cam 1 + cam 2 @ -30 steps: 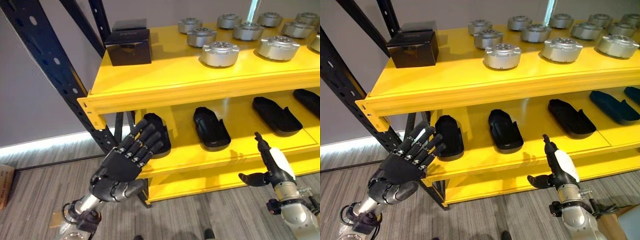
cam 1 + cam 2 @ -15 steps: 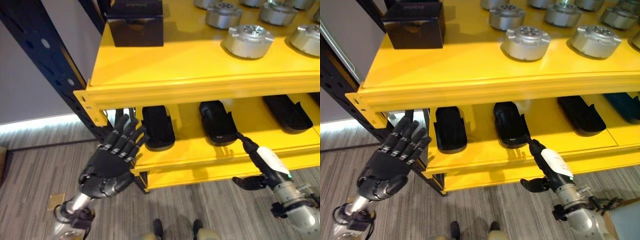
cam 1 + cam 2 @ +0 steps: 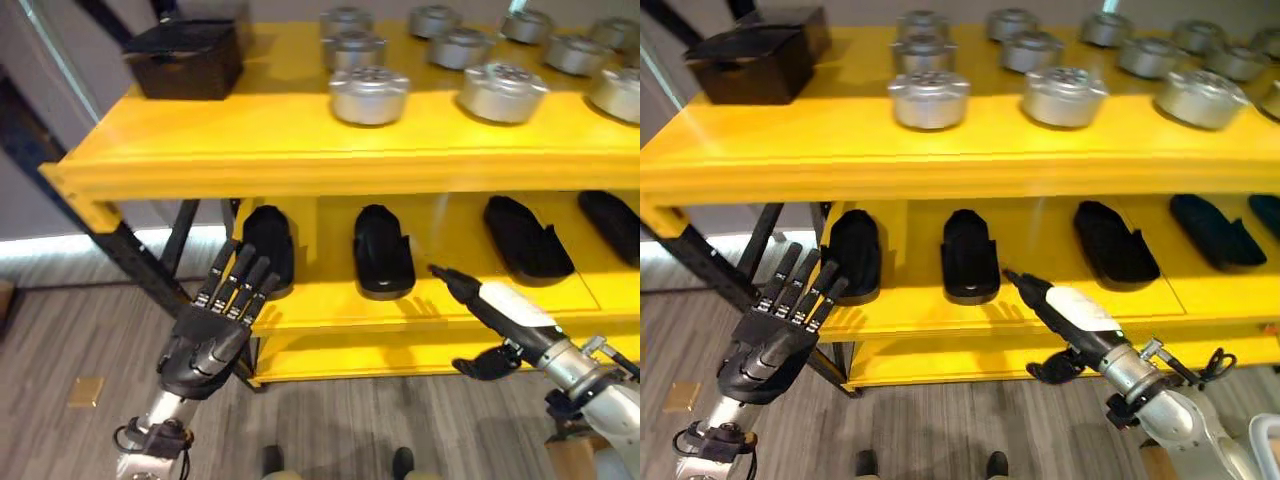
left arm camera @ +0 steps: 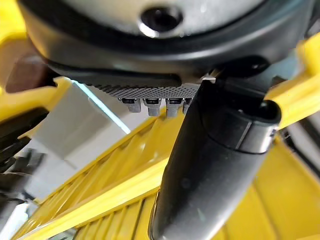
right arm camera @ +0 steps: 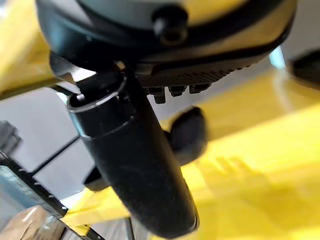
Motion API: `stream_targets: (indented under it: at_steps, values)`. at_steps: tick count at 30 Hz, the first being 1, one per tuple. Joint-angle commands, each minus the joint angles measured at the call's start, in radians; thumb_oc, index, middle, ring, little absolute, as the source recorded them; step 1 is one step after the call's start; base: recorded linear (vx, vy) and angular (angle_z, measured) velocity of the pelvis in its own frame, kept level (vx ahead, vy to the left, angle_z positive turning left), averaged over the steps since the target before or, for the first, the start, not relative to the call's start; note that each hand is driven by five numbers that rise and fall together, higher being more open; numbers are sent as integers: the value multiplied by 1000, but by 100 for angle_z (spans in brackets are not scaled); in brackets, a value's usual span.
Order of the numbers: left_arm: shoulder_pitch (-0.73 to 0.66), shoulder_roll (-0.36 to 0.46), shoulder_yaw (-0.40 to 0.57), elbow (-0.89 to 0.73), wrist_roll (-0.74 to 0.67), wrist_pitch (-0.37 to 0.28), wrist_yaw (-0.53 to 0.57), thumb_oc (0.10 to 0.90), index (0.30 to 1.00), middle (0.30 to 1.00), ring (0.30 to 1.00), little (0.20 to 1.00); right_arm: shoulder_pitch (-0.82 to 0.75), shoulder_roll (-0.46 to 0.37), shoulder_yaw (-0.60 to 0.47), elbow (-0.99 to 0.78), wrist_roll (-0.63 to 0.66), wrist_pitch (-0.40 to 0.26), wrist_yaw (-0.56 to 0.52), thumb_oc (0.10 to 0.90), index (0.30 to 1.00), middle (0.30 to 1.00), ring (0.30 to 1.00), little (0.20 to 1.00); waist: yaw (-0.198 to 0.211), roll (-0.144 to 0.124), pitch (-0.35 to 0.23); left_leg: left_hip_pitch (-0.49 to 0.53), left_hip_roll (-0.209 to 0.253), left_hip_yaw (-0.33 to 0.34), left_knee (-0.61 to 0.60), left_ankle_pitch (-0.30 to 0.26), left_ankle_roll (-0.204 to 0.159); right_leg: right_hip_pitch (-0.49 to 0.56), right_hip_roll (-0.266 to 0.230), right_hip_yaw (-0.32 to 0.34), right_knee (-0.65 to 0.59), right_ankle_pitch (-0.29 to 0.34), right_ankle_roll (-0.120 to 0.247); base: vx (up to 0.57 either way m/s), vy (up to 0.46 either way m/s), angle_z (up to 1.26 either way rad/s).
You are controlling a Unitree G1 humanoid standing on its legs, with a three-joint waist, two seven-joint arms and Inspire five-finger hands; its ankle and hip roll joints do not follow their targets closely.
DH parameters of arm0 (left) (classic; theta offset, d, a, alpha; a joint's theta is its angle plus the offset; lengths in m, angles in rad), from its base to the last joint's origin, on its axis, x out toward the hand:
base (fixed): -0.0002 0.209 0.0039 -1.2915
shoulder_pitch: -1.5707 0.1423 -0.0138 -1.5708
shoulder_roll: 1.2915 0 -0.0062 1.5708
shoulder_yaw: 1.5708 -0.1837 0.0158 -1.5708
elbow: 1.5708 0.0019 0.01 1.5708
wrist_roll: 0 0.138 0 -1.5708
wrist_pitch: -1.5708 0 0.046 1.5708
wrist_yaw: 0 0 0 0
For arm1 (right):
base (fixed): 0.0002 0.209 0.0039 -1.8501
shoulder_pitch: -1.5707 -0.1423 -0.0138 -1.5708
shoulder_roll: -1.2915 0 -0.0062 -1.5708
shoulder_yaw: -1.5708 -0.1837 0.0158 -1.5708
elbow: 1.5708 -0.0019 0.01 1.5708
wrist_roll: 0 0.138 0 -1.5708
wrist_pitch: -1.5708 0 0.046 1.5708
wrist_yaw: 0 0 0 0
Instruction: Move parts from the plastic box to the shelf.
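Two hands, both empty, before a yellow shelf (image 3: 300, 160). Left hand (image 3: 212, 335): fingers straight and together, pointing up toward the front lip of the lower board, just below the leftmost black part (image 3: 268, 245). Black box (image 3: 185, 60): far left of the top board, near the dark upright. Silver round parts (image 3: 369, 95): three rows across the top board, bare yellow in front of them up to the edge. Black elongated parts (image 3: 383, 250): lower board, side by side with gaps between, long axes running front to back. Right hand (image 3: 490, 305): fingers extended toward the lower board's front edge, thumb spread below, holding nothing.
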Motion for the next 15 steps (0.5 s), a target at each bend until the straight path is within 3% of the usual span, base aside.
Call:
stream_targets:
  at_steps: [1,3,5,7,9,11,13,14,15]
  values:
    - [-97,116,69,-99,-48,-83,-19,900,1000,1000,1000,1000,-129,45,-42,-107,165,-99,7,900,1000,1000,1000,1000,18,-118,12,83,-9,64,-25,-25,-58,6,-42,-10,87,-122,-21,42,-344,31]
    - [-109,85,61,-98,-38,-58,12,900,1000,1000,1000,1000,-124,71,-64,-118,273,-132,42,900,1000,1000,1000,1000,5,-114,12,42,-17,88,69,-1,-63,9,-18,-31,80,-128,-46,2,-334,34]
    - [-122,74,35,-122,-16,-50,44,900,1000,1000,1000,1000,-127,91,-51,-130,321,-139,94,900,1000,1000,1000,1000,0,-116,11,14,-101,136,151,-85,-29,13,-29,-45,74,-122,-45,-25,-104,34]
    - [-128,74,14,-143,32,-81,82,900,1000,1000,1000,1000,-125,122,-17,-150,344,-107,159,900,1000,1000,1000,1000,-10,-110,5,37,-124,164,100,-96,-10,14,-29,-42,78,-118,-40,41,14,45]
    - [-128,83,12,-154,96,-128,150,900,1000,1000,1000,1000,-116,132,7,-154,341,-85,218,900,1000,1000,1000,1000,-13,-107,-4,53,-137,143,60,-92,-9,18,-28,-30,71,-114,-34,63,58,31]
    - [-110,122,41,-157,284,-233,309,900,1000,1000,1000,1000,-89,115,14,-159,338,-70,249,900,1000,1000,1000,1000,-10,-103,-15,75,-146,117,16,-81,-11,32,-33,-26,55,-111,-25,78,76,22]
    - [-101,161,65,-143,424,-303,348,900,1000,1000,1000,1000,-80,107,30,-141,316,-50,256,900,1000,1000,1000,1000,-3,-102,-22,80,-149,110,-10,-72,-13,40,-39,-33,41,-111,-22,55,66,11]
    - [-90,229,97,-134,703,-399,417,900,1000,1000,1000,1000,-93,78,59,-112,313,-14,274,900,1000,1000,1000,1000,7,-102,-25,83,-152,108,-31,-62,-17,48,-44,-45,22,-102,-15,50,59,19]
    - [-87,252,101,-133,757,-419,432,900,1000,1000,1000,1000,-95,70,65,-107,321,-12,281,900,1000,1000,1000,1000,8,-103,-24,82,-152,108,-32,-61,-18,49,-45,-48,20,-101,-13,34,41,22]
